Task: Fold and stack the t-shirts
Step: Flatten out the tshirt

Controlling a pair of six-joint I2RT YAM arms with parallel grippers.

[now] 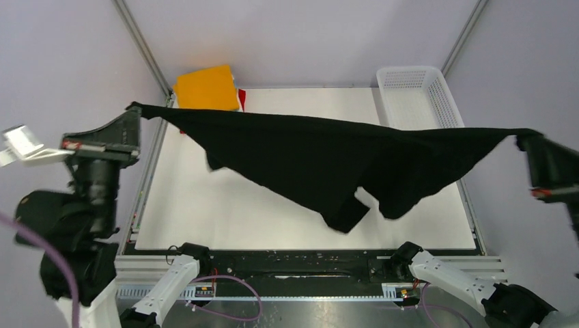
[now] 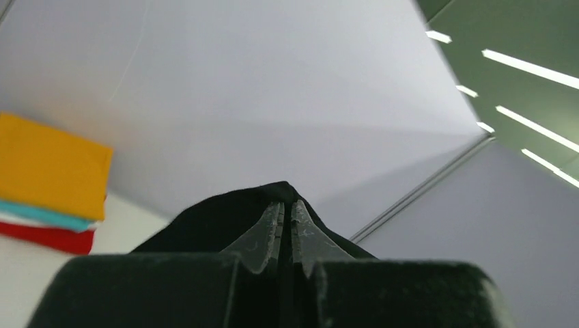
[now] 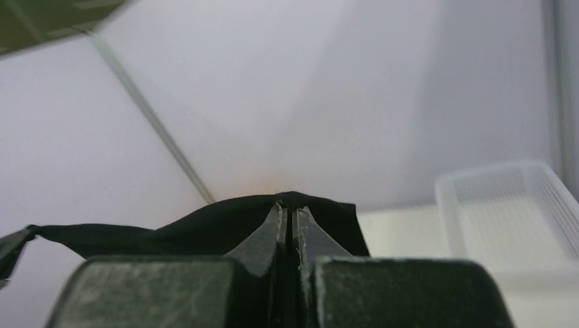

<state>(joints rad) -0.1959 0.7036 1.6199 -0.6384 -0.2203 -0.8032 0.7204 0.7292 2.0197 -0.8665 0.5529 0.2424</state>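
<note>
A large black t-shirt [image 1: 321,154] hangs stretched in the air above the white table [image 1: 198,205], sagging to a low point near the front middle. My left gripper [image 1: 136,108] is shut on its left corner, high beyond the table's left edge. My right gripper [image 1: 524,137] is shut on its right corner, past the right edge. In the left wrist view the black cloth [image 2: 225,219] wraps over the shut gripper [image 2: 287,205]. The right wrist view shows the black cloth [image 3: 205,229] pinched in its shut gripper [image 3: 290,208]. A stack of folded shirts, orange [image 1: 205,87] on top and red [image 1: 241,99] below, lies at the back left.
A white plastic mesh basket [image 1: 418,96] stands at the table's back right corner, also seen in the right wrist view as a basket [image 3: 505,212]. In the left wrist view the folded stack shows orange [image 2: 51,164], teal [image 2: 41,215] and red [image 2: 48,236] layers. Metal frame posts and pale walls enclose the table.
</note>
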